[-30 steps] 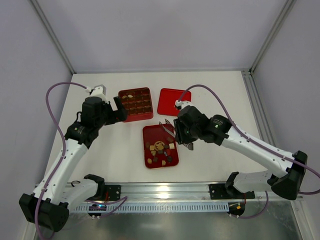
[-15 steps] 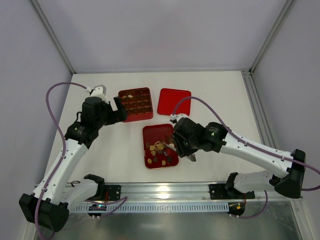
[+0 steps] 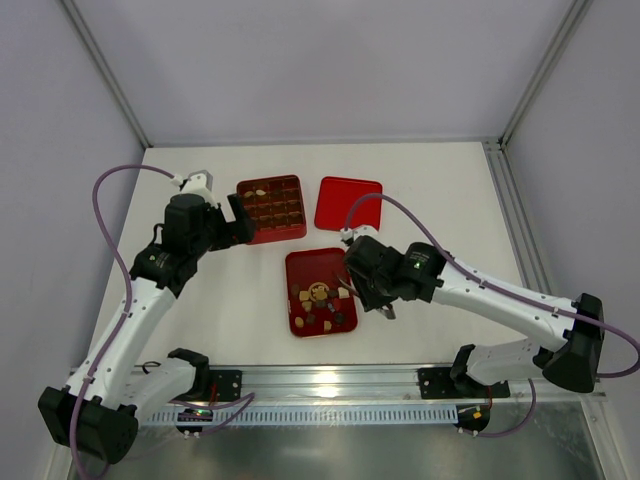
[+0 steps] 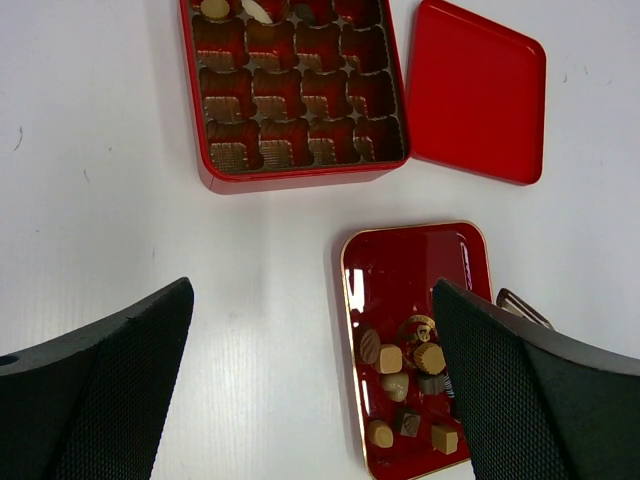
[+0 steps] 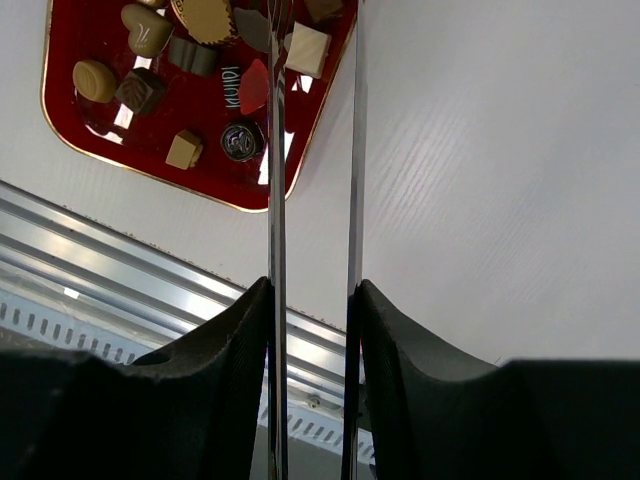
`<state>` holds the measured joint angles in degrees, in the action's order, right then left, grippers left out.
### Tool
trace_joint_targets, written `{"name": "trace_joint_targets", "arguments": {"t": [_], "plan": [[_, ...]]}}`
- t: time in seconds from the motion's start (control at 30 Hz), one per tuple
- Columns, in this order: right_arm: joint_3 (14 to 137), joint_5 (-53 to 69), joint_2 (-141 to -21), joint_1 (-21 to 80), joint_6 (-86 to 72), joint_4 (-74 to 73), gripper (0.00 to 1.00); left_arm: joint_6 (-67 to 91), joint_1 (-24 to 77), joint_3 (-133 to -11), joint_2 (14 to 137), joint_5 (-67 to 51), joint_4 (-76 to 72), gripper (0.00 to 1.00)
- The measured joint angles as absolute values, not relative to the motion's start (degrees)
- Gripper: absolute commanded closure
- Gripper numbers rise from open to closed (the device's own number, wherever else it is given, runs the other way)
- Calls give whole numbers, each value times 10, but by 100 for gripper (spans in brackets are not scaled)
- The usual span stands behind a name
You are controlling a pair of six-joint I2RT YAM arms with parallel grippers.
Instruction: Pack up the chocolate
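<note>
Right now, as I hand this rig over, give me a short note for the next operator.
Left gripper: open, empty, above the table near the box.
Right gripper: over the tray's right edge, holding metal tongs.
Chocolates: most lie loose on the tray; two pieces sit in the box's back row.
Lid: flat beside the box.
Left to do: move the rest into the cells.

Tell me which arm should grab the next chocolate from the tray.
Right. The right gripper holds metal tongs over the tray rim, beside the loose chocolates. The left gripper is wide open by the compartmented box, away from them.
</note>
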<state>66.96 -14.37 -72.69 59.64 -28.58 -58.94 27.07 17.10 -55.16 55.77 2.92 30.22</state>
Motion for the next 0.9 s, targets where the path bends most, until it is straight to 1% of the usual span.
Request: {"name": "trace_joint_targets", "arguments": {"t": [0.57,0.9], "plan": [[670,-147,-773,595,-247,-578,58,271,171,-552,558,29,302,0],[670,-100,-781,571,-232,-569,59,270,171,-552,558,29,302,0]]}}
